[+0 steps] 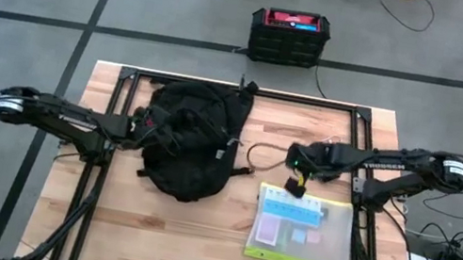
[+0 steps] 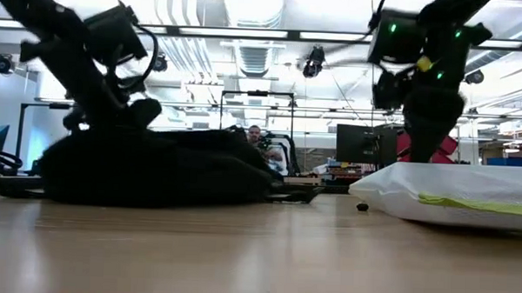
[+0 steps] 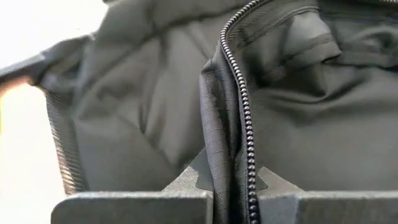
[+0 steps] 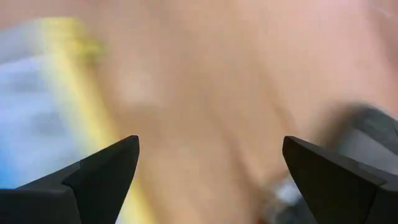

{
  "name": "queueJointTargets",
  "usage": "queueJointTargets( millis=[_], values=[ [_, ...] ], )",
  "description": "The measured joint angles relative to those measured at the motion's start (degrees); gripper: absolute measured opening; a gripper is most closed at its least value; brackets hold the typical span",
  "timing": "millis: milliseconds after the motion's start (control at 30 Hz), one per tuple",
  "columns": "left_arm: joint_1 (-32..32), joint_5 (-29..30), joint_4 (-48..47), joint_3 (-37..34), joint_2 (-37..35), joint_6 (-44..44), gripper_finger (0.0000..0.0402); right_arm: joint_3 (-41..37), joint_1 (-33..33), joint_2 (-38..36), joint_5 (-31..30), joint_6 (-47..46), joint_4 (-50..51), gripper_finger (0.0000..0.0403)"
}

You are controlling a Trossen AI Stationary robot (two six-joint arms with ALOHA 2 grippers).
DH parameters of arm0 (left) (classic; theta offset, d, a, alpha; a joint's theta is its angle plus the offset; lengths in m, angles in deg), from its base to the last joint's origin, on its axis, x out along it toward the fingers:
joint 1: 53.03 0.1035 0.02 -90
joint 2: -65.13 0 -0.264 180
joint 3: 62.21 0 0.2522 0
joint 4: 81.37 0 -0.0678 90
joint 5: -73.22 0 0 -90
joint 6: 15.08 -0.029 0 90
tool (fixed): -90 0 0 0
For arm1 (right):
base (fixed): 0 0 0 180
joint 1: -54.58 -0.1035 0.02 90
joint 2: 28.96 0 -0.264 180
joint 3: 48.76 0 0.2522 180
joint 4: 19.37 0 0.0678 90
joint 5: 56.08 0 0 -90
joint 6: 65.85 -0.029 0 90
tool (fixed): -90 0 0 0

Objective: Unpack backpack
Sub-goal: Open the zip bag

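Note:
The black backpack (image 1: 186,141) lies flat on the wooden table, left of centre; in the low view the backpack (image 2: 156,169) is a low dark mound. My left gripper (image 1: 148,125) is at its left side, shut on the zippered opening edge. A clear pouch (image 1: 305,229) with a yellow-green border and pastel items inside lies on the table's right half. My right gripper (image 4: 211,168) hovers open over the wood by the pouch's far left corner (image 1: 270,191), touching nothing. My left gripper pinches the backpack's opening edge with its zipper teeth (image 3: 239,168) between its two fingers (image 3: 137,202). The fold of black fabric runs up out of the jaws, and the grey lining (image 3: 124,112) gapes open beyond it. The fingers come in about level from the table's left.
A black-and-red hard box (image 1: 289,35) stands on the floor past the table's far edge. A thin black cable (image 1: 261,154) of the right arm loops in the air between backpack and arm. Black frame rails (image 1: 365,144) border the table. A person (image 2: 254,138) sits in the room behind.

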Motion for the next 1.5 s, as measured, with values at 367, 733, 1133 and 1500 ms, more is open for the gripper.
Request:
queueJointTargets(
  millis=[367, 733, 1133, 1500],
  values=[
    [-0.45, -7.8, -6.31, 13.48, -8.65, -19.74, 0.0001, -0.02, -14.95, 0.06, 0.69, 0.03, -18.17, 0.0385],
    [-3.98, -11.41, -4.45, 12.63, -8.33, -20.87, 0.0008, -0.02, -16.75, 0.06, 0.63, -0.09, -28.22, 0.0385],
    [-3.98, -11.6, -4.89, 12.21, -8.62, -25.57, 0.0007, -0.04, -16.75, 0.08, 0.61, -0.09, -28.04, 0.0385],
    [-3.98, -11.78, -5.0, 12.2, -8.86, -28.24, 0.0007, -0.04, -16.75, 0.08, 0.61, -0.09, -27.99, 0.0385]
  ],
)
